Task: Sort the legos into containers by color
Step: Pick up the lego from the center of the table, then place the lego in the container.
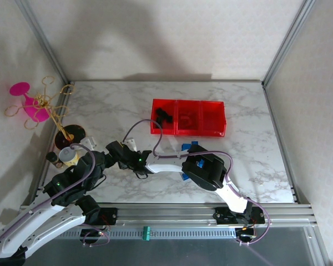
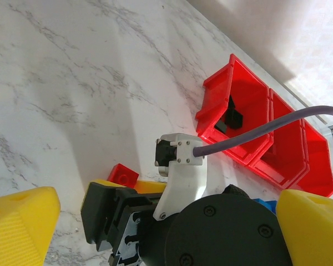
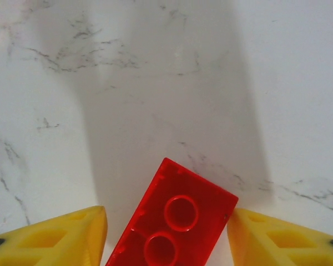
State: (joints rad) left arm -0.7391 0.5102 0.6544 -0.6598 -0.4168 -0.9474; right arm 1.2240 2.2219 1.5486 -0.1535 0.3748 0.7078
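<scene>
While the right fingers [image 3: 61, 238] flank 1 red lego [image 3: 175, 221] on the surface [image 3: 155, 83], not yet gripped, its long axis points away from them, slightly slanted. The left fingers [image 2: 22, 221] are spread, and the 3 containers [image 1: 188, 132] sit beyond.

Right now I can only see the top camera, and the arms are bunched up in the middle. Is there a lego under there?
Observer: Yes. A red lego lies on the marble table between the yellow fingers of the right pincer.
Operator: Is it grabbed?
Observer: Not yet. It sits crooked, one corner close to a finger.
Operator: What's the other pincer doing?
Observer: The left pincer is wide open, the right arm's wrist showing between its fingers.
</scene>
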